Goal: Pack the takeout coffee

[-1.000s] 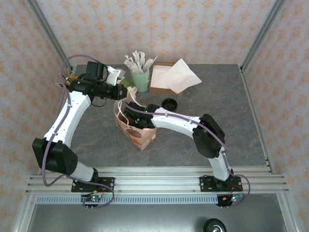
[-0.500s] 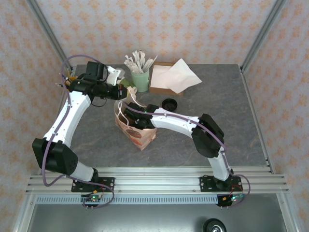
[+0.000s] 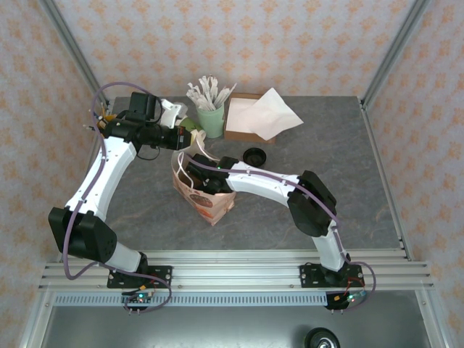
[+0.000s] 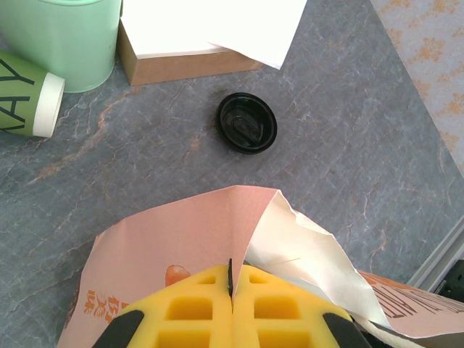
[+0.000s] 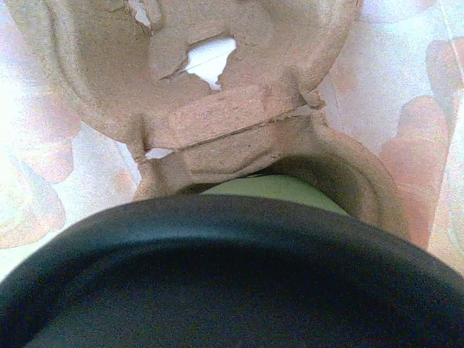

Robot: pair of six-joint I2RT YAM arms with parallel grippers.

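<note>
"Inside the paper bag [image 3: 212, 204], where was the takeout coffee [image 5: 217, 283]?"

"Low down, its black lid close under the right wrist camera and its green side at a well of the pulp carrier tray [image 5: 217, 123]."

"Did the right gripper [image 3: 197, 175] have it?"

"It reached into the bag's mouth, but its fingers were hidden, so I couldn't tell."

"And the left gripper [image 4: 232, 286]?"

"Pinched together on the bag's rim, holding it open."

"How far along, then?"

"Nearly done, I judged: the cup was in the bag. Seating, letting go if it hadn't already, and withdrawing remained. A spare lid [image 4: 247, 122] lay on the table [image 3: 326, 145]."
</note>
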